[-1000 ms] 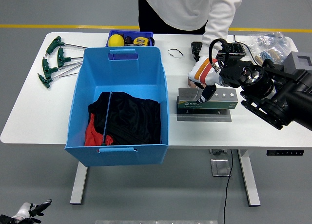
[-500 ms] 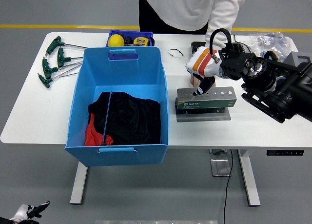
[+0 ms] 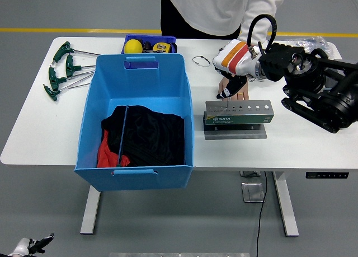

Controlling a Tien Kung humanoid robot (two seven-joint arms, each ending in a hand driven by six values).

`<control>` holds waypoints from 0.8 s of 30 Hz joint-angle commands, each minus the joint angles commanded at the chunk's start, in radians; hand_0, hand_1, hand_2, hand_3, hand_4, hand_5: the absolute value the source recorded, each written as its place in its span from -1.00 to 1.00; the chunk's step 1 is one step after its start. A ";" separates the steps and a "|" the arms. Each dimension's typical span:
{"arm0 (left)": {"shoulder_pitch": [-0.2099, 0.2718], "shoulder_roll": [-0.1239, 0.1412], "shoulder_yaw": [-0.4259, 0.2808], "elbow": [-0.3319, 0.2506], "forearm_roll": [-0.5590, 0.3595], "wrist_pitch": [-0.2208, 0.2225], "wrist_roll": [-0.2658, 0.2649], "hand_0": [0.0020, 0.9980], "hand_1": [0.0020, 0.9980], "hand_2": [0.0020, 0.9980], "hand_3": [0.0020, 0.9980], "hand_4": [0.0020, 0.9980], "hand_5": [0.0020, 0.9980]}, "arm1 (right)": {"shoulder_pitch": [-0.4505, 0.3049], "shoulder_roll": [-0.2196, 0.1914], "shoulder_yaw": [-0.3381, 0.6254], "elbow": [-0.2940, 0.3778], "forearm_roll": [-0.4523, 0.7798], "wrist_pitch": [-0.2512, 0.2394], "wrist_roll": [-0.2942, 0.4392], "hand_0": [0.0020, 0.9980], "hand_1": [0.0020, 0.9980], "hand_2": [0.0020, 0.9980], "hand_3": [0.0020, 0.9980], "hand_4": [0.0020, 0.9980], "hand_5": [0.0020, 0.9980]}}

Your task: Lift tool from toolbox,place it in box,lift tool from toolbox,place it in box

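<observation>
The blue box (image 3: 136,122) is occupied by black and red cloth (image 3: 144,138). Green-handled T-wrenches (image 3: 63,69) are laid at the far left. The grey tool holder (image 3: 238,112) is steadied from behind by a person's hand (image 3: 226,89). The right hand (image 3: 234,64) is being held raised above it; its grip cannot be told. The left hand (image 3: 31,246) is seen low at bottom left; its fingers cannot be judged.

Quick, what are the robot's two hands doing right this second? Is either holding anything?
Left hand: only its tip shows at the bottom edge, below the table; cannot be told.
Right hand: white and orange glove raised above the grey metal tool rack; grip cannot be told.
</observation>
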 joint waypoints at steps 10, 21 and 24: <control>0.002 0.002 -0.002 0.000 0.007 -0.004 0.001 0.29 0.09 0.32 0.39 0.47 0.42 | 0.020 -0.022 0.054 0.041 0.050 0.044 -0.019 -0.90 -1.00 -0.92 -0.90 0.81 0.39; 0.008 -0.003 -0.036 0.000 0.046 -0.005 0.008 0.30 0.09 0.33 0.39 0.47 0.42 | -0.026 -0.023 0.245 0.226 0.062 0.018 -0.045 -0.94 -1.00 -0.93 -0.91 0.76 0.38; 0.012 -0.006 -0.053 0.000 0.061 -0.002 0.008 0.30 0.09 0.33 0.39 0.47 0.42 | -0.036 -0.016 0.296 0.297 0.038 0.014 -0.052 -0.94 -1.00 -0.93 -0.91 0.76 0.38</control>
